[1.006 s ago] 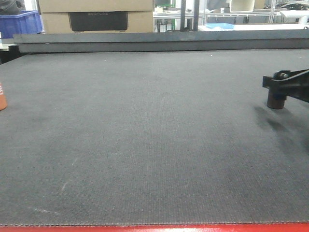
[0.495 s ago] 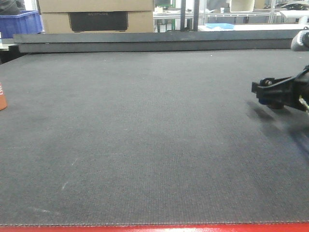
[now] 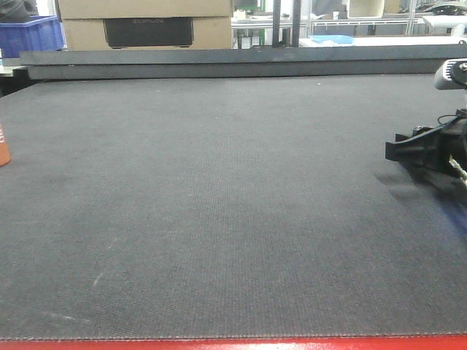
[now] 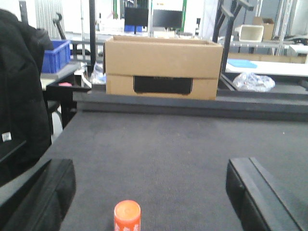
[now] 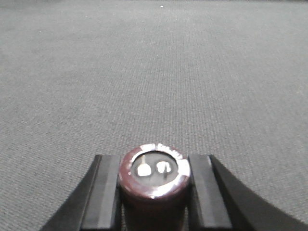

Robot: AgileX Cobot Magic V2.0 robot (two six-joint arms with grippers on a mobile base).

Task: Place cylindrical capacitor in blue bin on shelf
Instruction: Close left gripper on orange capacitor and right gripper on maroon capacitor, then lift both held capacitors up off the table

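The cylindrical capacitor (image 5: 154, 174), a stubby maroon cylinder with a pale rim and two metal terminals on its end, is clamped between the black fingers (image 5: 108, 192) of my right gripper (image 5: 154, 195), which is shut on it. In the front view the right gripper (image 3: 408, 149) hovers just over the dark mat at the far right, and its fingers hide the capacitor there. My left gripper (image 4: 149, 180) stands wide open over the mat, with an orange cylinder (image 4: 127, 215) upright between and below its fingers, touching neither. The shelf is out of view.
The orange cylinder (image 3: 3, 149) stands at the mat's left edge. A cardboard box (image 4: 161, 67) sits behind a raised dark ledge (image 3: 233, 62) at the back. A blue crate (image 3: 29, 33) is at the back left. A dark jacket (image 4: 21, 86) hangs at left.
My right gripper, holding the capacitor, shifted slightly left and turned. The capacitor stood on the mat, visible below the fingers in the front view a second ago and is now hidden behind them.
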